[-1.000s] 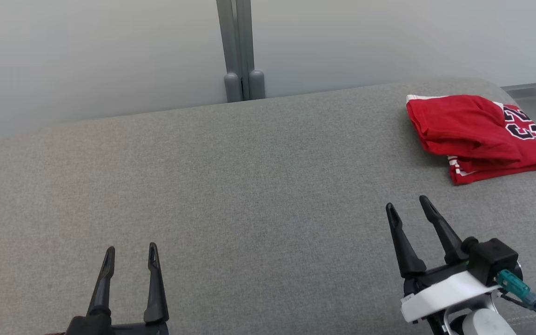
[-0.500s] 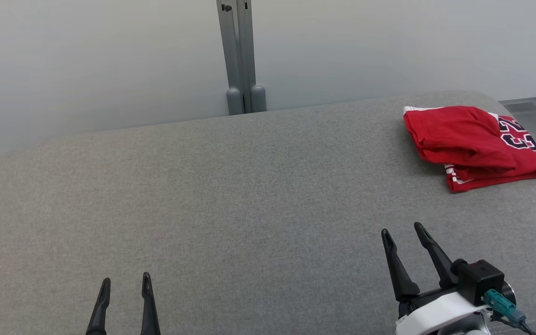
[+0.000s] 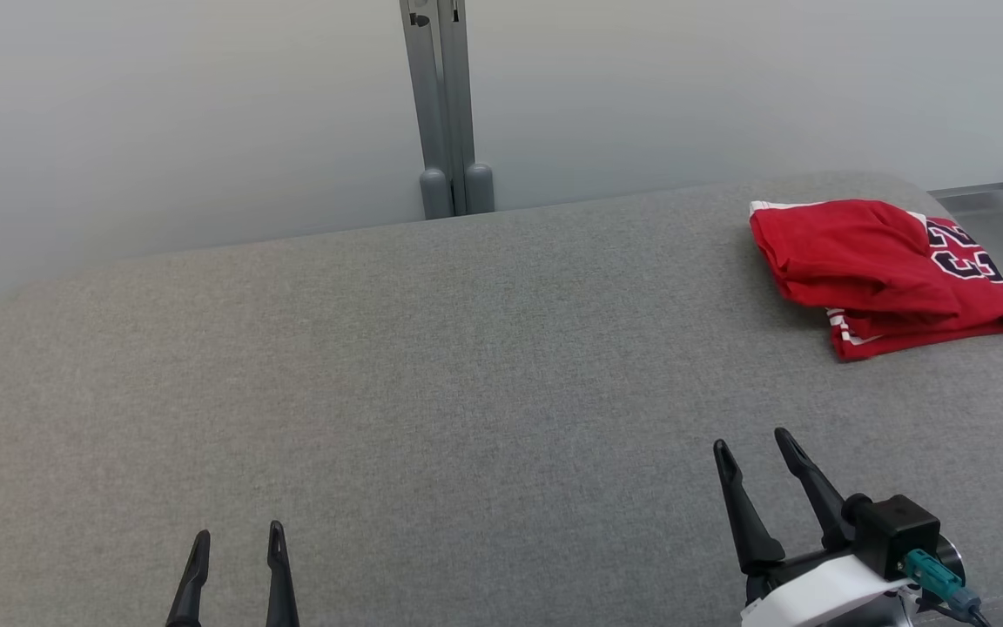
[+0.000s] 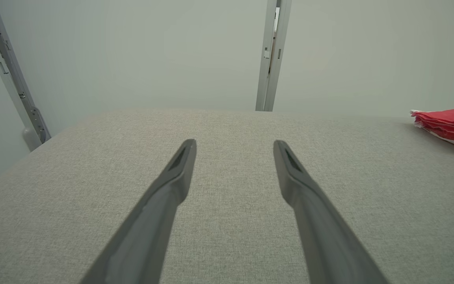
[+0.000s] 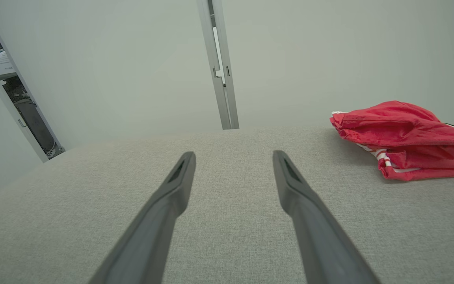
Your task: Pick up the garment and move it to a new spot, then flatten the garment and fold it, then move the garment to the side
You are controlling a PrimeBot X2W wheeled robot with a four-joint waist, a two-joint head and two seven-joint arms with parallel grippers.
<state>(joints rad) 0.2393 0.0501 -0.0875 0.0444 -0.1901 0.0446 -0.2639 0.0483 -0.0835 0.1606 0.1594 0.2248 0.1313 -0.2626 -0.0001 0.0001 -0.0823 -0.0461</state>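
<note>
**A:** What do we have nearest us in the head view?

**B:** Our left end effector point(image 3: 238, 529) is at the lower left of the frame. Its two long dark fingers are spread wide and hold nothing. Our right end effector point(image 3: 752, 440) is at the lower right, just as wide and empty. Both point up the frame over the grey fabric-covered tabletop point(image 3: 467, 366).

**A:** Where do we see the garment?

**B:** The folded red jersey with white trim and dark numerals point(image 3: 876, 270) lies on the tabletop at the upper right, well apart from both end effectors and nearer the right one.

**A:** And beyond that?

**B:** We see a grey metal post point(image 3: 445, 104) at top centre, against a pale wall point(image 3: 162, 131).
</note>
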